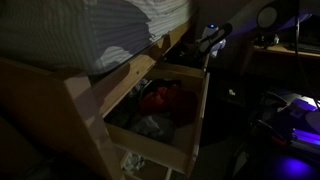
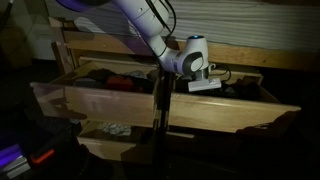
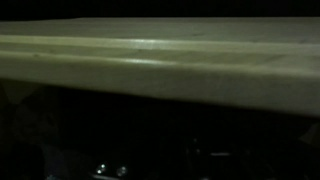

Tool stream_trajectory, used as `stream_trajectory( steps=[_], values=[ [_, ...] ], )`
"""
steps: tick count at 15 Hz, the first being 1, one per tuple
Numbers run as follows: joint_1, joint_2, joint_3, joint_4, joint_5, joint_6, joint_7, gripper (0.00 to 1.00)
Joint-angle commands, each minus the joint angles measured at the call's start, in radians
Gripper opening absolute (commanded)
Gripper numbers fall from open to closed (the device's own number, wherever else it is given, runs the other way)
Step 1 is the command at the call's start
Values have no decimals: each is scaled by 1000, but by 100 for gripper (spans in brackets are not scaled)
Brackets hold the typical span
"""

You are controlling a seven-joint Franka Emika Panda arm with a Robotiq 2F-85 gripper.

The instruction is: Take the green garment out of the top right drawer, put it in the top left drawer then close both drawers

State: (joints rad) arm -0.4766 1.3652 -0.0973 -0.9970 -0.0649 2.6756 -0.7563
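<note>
In an exterior view the two top drawers stand pulled out side by side, the top left drawer (image 2: 95, 105) and the top right drawer (image 2: 232, 115). My gripper (image 2: 160, 92) reaches down over the right drawer, near its front board. Its fingers are lost in the dark; it is shut, and I cannot make out anything between them. The green garment does not show clearly anywhere. From the side, the gripper (image 1: 207, 44) hangs beyond the left drawer (image 1: 160, 148). The wrist view shows only a pale wood board (image 3: 160, 60) with darkness below it.
The left drawer holds red cloth (image 1: 160, 98) and grey cloth (image 1: 150, 125). A lower pale wood drawer (image 2: 110, 143) also stands open under the left one. A striped mattress (image 1: 100, 30) lies on the frame above. The room is very dim.
</note>
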Motion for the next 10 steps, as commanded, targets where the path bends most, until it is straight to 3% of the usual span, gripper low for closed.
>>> stream_trajectory(
  steps=[1, 3, 5, 10],
  values=[
    [0, -69, 22, -36, 3, 38, -19, 3],
    [12, -117, 21, -56, -1, -2, -9, 2],
    [-1, -169, 64, -65, 8, -109, -63, 2],
    [-34, -261, 153, -28, 32, -496, -199, 2]
  ],
)
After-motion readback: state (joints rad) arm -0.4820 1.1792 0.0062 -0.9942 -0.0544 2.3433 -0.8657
